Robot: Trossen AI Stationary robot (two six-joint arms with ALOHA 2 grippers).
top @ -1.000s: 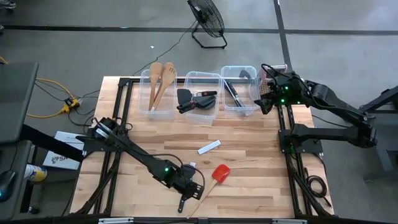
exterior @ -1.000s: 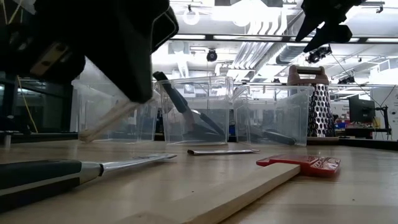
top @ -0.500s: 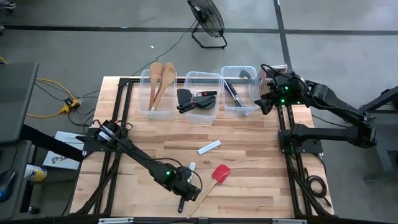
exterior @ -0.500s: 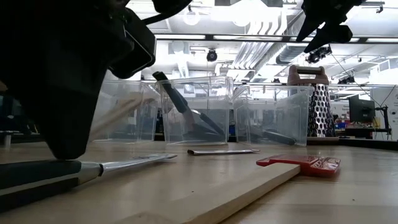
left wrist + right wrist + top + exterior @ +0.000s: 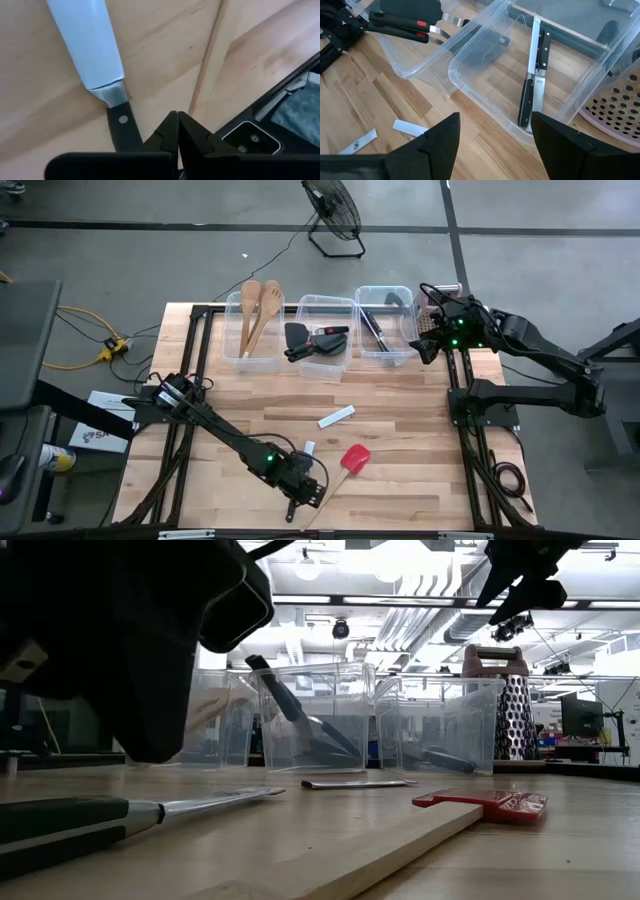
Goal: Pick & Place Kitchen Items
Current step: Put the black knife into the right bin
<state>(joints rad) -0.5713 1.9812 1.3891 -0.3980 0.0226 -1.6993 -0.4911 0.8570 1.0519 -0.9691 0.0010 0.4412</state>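
Black-handled knife (image 5: 102,75) lies flat on the table (image 5: 400,430) near its front edge, left gripper (image 5: 178,131) just over the handle, fingers pinched together, holding nothing. Red-headed spatula (image 5: 352,460) just beside. Right gripper (image 5: 495,135) part open, empty, above the knife bin (image 5: 485,100) at the back.

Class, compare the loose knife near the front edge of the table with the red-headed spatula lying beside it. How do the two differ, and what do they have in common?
The knife has a black handle and a pale blade; the red-headed spatula has a pale wooden handle and a red head. The shut left gripper sits over the knife's handle, while nothing is over the spatula. Both lie flat on the wooden table, outside the clear bins.
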